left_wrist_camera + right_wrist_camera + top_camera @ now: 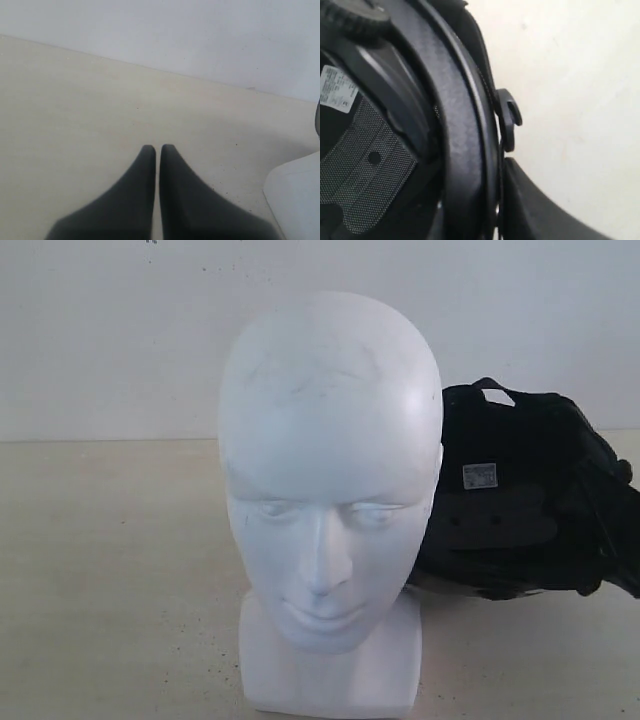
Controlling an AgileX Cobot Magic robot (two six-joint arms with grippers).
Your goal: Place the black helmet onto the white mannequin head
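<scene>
The white mannequin head [328, 480] stands upright at the front middle of the table, face toward the camera. Its base corner [296, 200] shows at the edge of the left wrist view. Behind it to the right, the black helmet [510, 500] shows its padded inside and a white label. My right gripper [482, 172] clamps the helmet's rim [462, 130]. One finger [540, 205] presses on the outside; the other is hidden inside the shell. My left gripper [158, 148] is shut with nothing in it, low over the bare table, left of the head.
The pale table top [110, 570] runs back to a white wall [100, 330]. A small black hook-shaped clip [509, 117] sticks out from the helmet's rim just beyond my right finger.
</scene>
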